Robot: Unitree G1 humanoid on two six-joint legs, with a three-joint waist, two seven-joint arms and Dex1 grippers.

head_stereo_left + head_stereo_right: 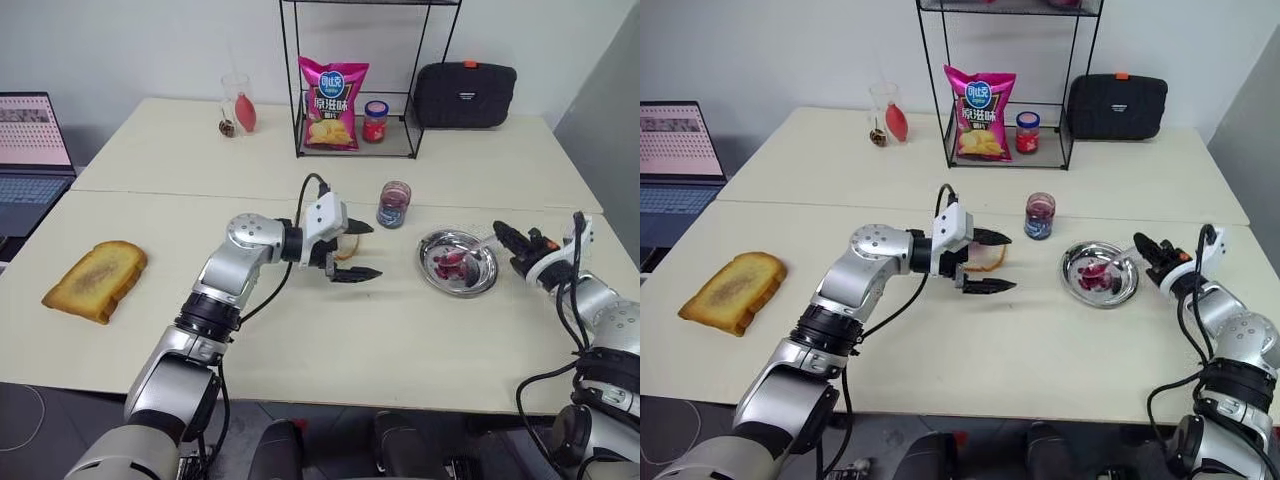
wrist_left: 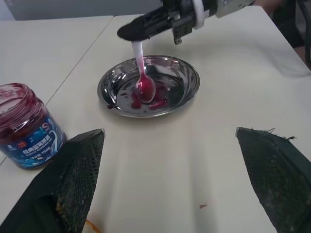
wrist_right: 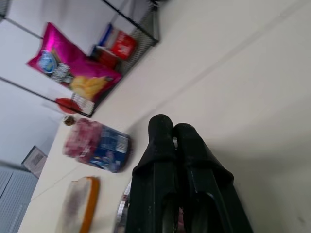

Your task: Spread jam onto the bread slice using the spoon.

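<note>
Here, right gripper (image 2: 146,26) pinched on the spoon (image 2: 143,73), handle hanging near upright, reddened bowl dipped over jam (image 2: 150,99) in the steel dish (image 1: 485,285). Bread slice (image 1: 987,259) across the surface toward the left arm, just behind the left gripper (image 1: 355,250), spread wide and empty, the nearer one.

Open jar (image 1: 394,204) left of and behind dish (image 1: 483,283), toast (image 1: 96,279) far left
</note>
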